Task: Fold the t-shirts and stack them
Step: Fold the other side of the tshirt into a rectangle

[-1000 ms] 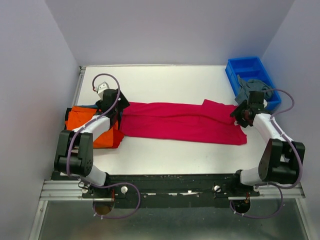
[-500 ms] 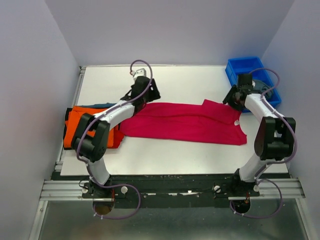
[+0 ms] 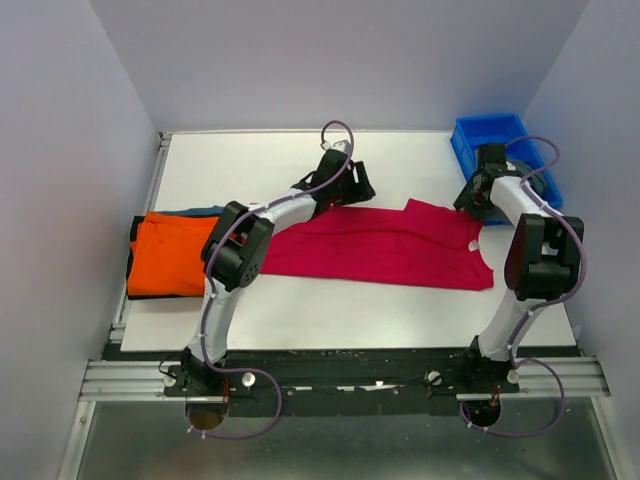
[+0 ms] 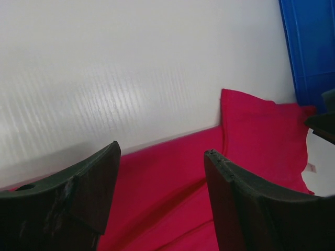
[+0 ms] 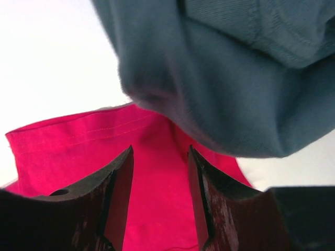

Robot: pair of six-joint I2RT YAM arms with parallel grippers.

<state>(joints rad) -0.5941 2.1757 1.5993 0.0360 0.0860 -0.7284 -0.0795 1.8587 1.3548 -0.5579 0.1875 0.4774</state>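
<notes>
The left tool has moved from the left end of the crimson t-shirt to its upper edge; the right tool is still at the right end. Both are released and empty. A grasp for the next fold likely follows.

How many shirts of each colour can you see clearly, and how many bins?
crimson-pink shirt: 1
orange shirt: 1
grey-blue shirt: 1
blue bin: 1
Total: 4

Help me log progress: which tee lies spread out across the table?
The crimson tee, stretched long across the middle. The orange tee sits folded at the left edge; the grey-blue tee is bunched at the bin.
</notes>
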